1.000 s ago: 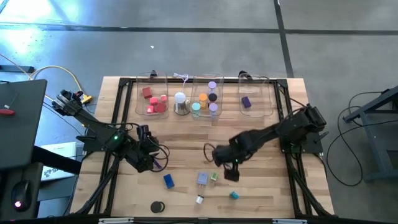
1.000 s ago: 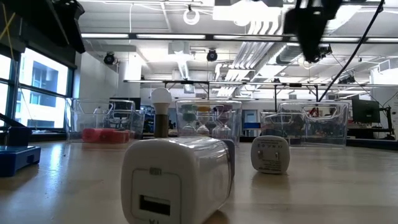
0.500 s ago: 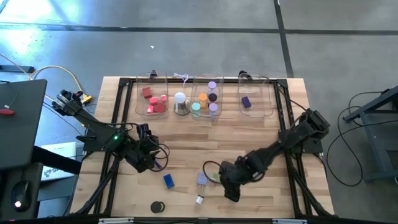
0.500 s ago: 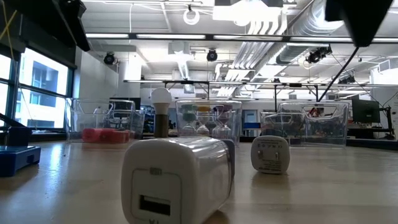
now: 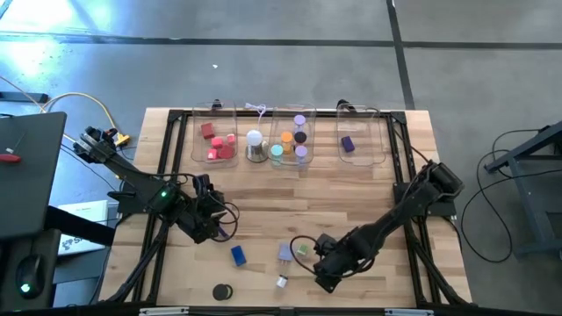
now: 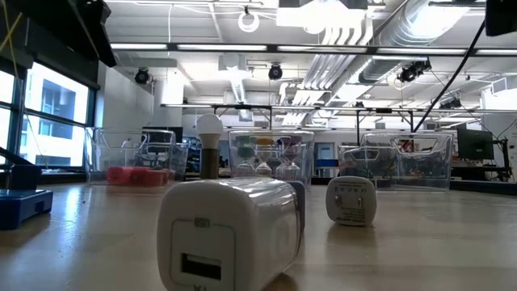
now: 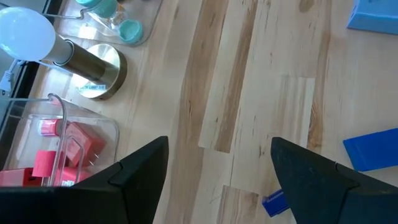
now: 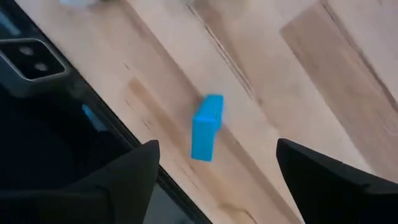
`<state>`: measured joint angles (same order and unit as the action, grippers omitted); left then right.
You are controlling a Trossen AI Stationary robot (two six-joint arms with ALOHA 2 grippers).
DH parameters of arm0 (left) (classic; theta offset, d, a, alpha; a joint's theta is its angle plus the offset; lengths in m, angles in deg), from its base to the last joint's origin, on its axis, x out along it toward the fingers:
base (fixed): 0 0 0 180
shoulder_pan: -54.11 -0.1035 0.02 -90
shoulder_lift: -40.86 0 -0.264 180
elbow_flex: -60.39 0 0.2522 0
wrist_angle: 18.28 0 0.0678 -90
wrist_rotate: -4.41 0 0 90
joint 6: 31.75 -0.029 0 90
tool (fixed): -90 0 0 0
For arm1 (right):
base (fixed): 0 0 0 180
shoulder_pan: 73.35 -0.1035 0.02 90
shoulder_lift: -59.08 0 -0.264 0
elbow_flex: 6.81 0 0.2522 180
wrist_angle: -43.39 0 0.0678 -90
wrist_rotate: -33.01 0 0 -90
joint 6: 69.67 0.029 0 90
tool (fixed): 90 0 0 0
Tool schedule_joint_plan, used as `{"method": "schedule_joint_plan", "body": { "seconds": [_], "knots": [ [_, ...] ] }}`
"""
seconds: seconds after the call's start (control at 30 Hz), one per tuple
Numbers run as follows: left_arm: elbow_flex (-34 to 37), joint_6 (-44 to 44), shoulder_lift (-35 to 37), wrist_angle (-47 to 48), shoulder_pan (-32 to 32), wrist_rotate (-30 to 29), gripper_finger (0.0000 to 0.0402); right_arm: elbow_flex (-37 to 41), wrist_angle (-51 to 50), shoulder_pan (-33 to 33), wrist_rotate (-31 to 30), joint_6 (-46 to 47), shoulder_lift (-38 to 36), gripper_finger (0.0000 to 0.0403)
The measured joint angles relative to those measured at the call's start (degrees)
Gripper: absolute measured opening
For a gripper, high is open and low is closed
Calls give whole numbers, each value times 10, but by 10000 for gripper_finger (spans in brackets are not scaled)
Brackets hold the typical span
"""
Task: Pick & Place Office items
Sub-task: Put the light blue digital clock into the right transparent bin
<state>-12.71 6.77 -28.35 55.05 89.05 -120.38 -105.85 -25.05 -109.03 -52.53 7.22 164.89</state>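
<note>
The right gripper (image 5: 326, 279) is low over the near edge of the table (image 5: 369, 189), toward the right of centre. Its wrist view shows both fingers (image 8: 112, 180) spread wide with a small blue block (image 8: 207, 127) lying on the wood between them, not touched by either finger. Nothing is held.

The left gripper (image 5: 213, 230) rests over the left-centre of the table. Its fingers (image 7: 140, 171) stand apart with bare wood between them; it holds nothing.

Loose items on the near half of the table: a blue block (image 5: 238, 255) just beside the left gripper, a black disc (image 5: 222, 291) near the front edge, a grey-purple piece (image 5: 285, 253), a small green piece (image 5: 302, 250) touching or just beside it, and a small white piece (image 5: 281, 282) near the right gripper. In the low view a white adapter (image 6: 229, 233) lies closest to the camera, with a second white plug piece (image 6: 350, 200) behind it.

Along the far edge stand three clear bins. The left bin (image 5: 195, 132) holds red and pink pieces (image 5: 218, 145). The middle bin (image 5: 309, 132) holds cylinders and discs in orange, teal, purple and black (image 5: 293, 142). The right bin (image 5: 376, 136) holds one purple block (image 5: 348, 144). A white dome on a silvery base (image 5: 255, 146) stands between the left and middle bins.
</note>
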Motion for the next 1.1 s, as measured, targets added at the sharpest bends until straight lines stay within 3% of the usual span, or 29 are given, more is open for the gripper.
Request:
{"method": "schedule_joint_plan", "body": {
  "seconds": [0.83, 1.1],
  "knots": [
    [0, 5, 0, -1, 2, 5, 273, 0, 32, -2, 32, 27, 70, 313],
    [0, 5, 0, -3, 2, 5, 273, 0, 23, -4, 14, 36, 72, 313]
  ]
}}
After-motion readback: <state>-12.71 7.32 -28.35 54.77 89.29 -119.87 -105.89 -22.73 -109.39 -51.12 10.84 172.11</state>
